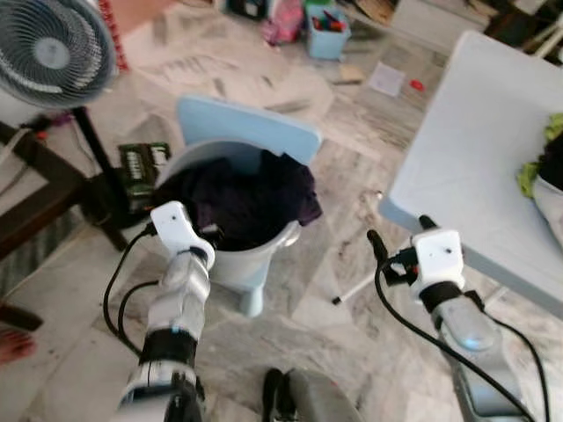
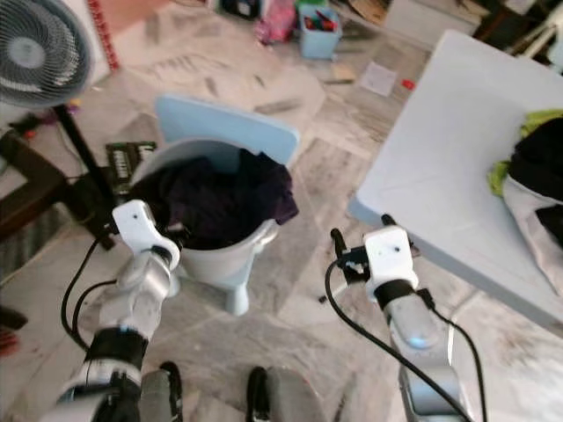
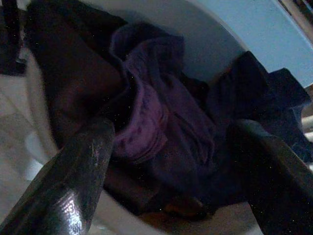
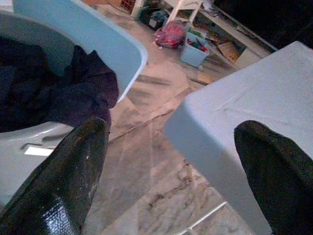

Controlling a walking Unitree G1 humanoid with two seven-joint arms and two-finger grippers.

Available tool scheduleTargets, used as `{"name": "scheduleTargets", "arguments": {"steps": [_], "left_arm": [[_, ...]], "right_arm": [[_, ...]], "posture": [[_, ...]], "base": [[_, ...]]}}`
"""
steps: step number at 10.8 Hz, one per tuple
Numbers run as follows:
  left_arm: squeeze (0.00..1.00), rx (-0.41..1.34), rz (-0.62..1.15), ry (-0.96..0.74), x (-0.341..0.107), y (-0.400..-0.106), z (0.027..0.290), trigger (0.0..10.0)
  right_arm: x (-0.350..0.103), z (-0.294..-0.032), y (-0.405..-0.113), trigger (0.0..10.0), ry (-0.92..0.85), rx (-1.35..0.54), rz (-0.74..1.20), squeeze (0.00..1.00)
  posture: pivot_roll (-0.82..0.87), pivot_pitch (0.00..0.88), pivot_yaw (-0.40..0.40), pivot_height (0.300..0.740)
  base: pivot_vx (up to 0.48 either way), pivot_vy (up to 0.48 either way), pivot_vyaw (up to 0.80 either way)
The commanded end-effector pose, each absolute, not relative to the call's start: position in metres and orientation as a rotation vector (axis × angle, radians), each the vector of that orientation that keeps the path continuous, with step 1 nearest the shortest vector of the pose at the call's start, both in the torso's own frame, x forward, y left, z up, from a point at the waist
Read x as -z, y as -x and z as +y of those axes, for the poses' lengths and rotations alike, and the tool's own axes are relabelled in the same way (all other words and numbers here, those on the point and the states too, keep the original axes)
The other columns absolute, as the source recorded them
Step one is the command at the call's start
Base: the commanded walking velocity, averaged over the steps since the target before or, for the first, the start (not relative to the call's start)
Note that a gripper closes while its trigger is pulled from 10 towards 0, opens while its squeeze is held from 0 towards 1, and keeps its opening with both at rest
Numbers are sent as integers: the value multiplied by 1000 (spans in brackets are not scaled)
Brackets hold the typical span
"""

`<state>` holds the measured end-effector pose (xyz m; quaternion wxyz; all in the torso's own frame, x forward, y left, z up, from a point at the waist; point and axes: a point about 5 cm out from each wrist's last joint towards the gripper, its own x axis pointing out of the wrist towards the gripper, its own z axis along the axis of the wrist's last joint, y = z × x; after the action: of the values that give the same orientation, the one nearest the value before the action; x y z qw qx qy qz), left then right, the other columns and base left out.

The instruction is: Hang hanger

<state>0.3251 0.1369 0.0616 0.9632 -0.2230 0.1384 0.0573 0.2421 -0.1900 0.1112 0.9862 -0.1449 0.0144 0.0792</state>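
A pale laundry basket [image 1: 274, 248] stands on a light blue chair ahead, heaped with dark purple clothes [image 1: 251, 198]. The chair's light blue backrest is behind it. My left gripper [image 3: 171, 161] hovers at the basket's near rim, open, its fingers [image 3: 73, 181] pointing down at the purple cloth [image 3: 146, 112] with nothing between them. Off to the right, my right gripper [image 1: 400, 233] hangs open and empty above the floor. It sits between the basket and the corner of the white table [image 1: 475, 149].
A standing fan [image 1: 48, 48] and a dark stand are at the left, with a person's bare foot [image 1: 13, 347] on the floor. Green and dark clothes [image 1: 550, 167] lie on the table's right edge. A blue bin [image 1: 327, 35] and clutter sit far back.
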Motion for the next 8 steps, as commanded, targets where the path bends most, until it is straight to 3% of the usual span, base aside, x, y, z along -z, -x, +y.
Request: {"name": "scheduleTargets", "arguments": {"steps": [1, 8], "left_arm": [[0, -137, 291, 474, -57, -325, 136, 10000], [0, -265, 355, 664, -35, -322, 136, 10000]], "right_arm": [[-114, -196, -239, 10000, 309, -154, 38, 0], [-124, -201, -224, 10000, 367, -214, 65, 0]], "posture": [[-280, 211, -200, 740], [-332, 240, -233, 740]], "base": [[0, 0, 0], [0, 0, 0]]}}
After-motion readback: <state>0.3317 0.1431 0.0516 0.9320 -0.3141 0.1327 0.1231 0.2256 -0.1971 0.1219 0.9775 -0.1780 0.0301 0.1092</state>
